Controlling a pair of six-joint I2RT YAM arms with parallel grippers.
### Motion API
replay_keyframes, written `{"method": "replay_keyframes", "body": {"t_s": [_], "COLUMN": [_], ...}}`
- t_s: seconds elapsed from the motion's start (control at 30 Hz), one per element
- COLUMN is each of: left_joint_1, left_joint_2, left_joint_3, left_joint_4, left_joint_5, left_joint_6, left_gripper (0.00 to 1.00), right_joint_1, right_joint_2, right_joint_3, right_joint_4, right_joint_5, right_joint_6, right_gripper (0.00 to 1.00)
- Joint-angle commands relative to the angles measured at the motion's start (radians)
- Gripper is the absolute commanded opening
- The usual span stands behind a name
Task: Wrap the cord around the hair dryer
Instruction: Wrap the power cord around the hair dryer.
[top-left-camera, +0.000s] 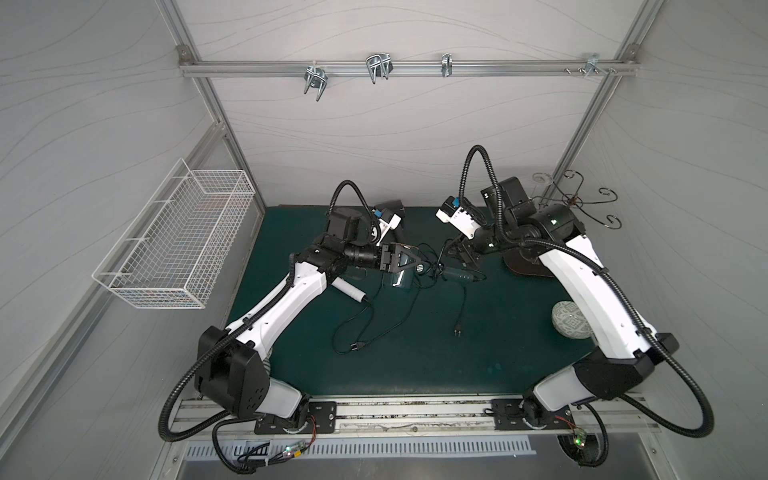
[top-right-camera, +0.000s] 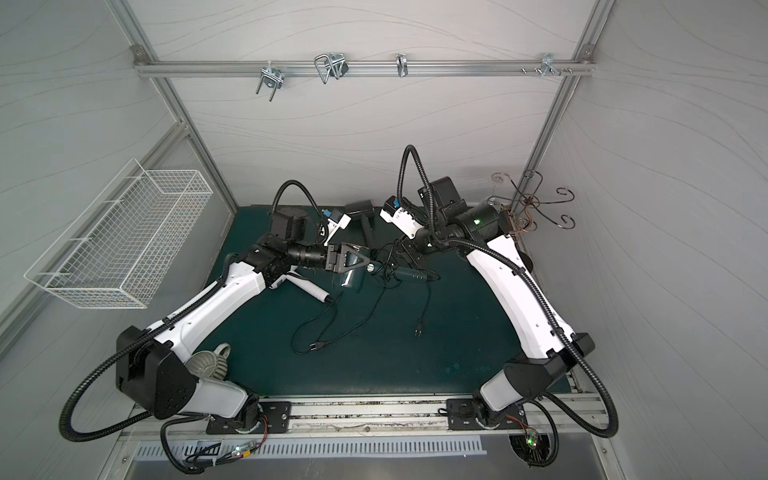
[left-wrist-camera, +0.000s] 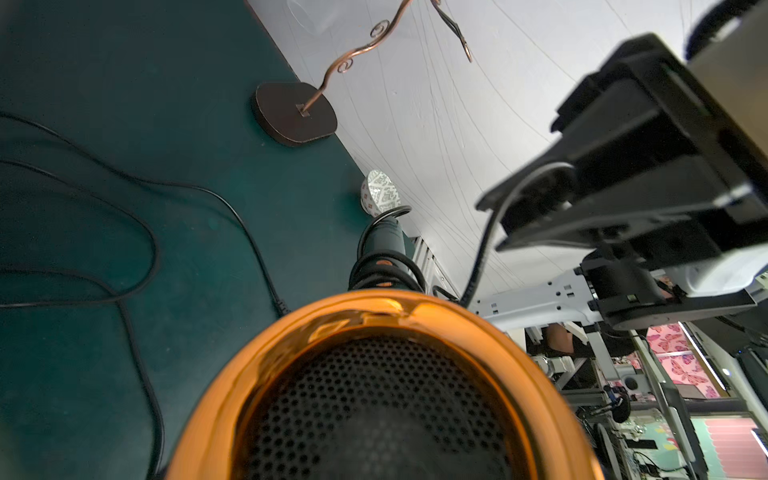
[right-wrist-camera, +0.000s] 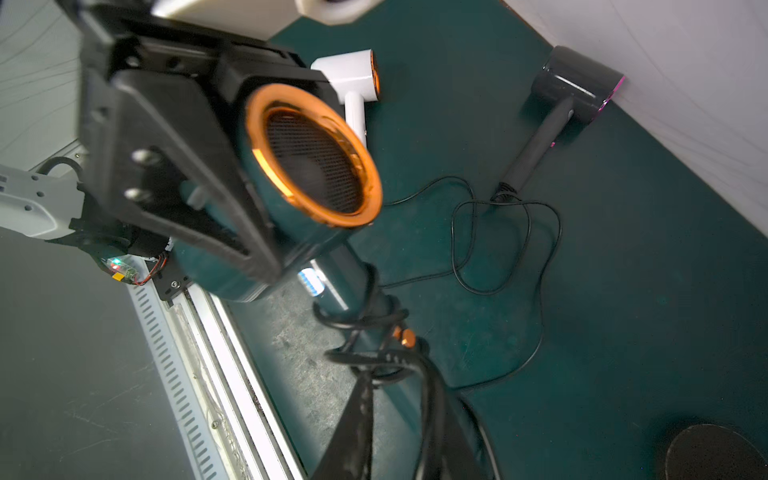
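Left tool (top-left-camera: 411, 266) clamped the hair dryer (top-left-camera: 398, 282) by its head at mid-frame over the tabletop (top-left-camera: 415, 365) — steadying it — while the right tool (top-left-camera: 468, 258) pinched the cord (right-wrist-camera: 428, 395) beside the looped handle (top-left-camera: 457, 275), seemingly ready for another turn.

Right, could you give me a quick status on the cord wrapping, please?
Left gripper clamped on hair dryer barrel. Right gripper pinching cord. Few turns round handle. Other dryers' loose cords close by.
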Motion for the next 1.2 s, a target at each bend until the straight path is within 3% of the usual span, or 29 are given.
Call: {"method": "replay_keyframes", "body": {"t_s": [0.0, 0.23, 0.47, 0.83, 1.17], "left_joint_1": [-0.009, -0.012, -0.009, -0.006, -0.005], "left_joint_2": [-0.059, -0.089, -0.054, 0.056, 0.130], "left_joint_3": [-0.011, -0.055, -0.055, 0.014, 0.070], "left_joint_4": [0.052, -0.025, -0.122, -0.244, -0.298], "left_joint_5": [0.088, 0.083, 0.056, 0.067, 0.092], "left_joint_6": [-0.011, -0.023, -0.003, 0.043, 0.036], "left_gripper": [0.00, 0.00, 0.00, 0.00, 0.00], "right_joint_1": [-0.026, -0.055, -0.066, -0.096, -0.130], "right_joint_2": [0.048, 0.123, 0.176, 0.225, 0.275], "right_joint_3": [-0.043, -0.169, -0.240, -0.292, -0.296], "right_joint_4": [0.016, 0.075, 0.123, 0.166, 0.183], "right_joint_5": [-0.118, -0.228, -0.215, -0.189, -0.222], "right_joint_6": [-0.054, -0.053, -0.066, -0.099, -0.121], "right_gripper": [0.00, 0.00, 0.04, 0.31, 0.44]}}
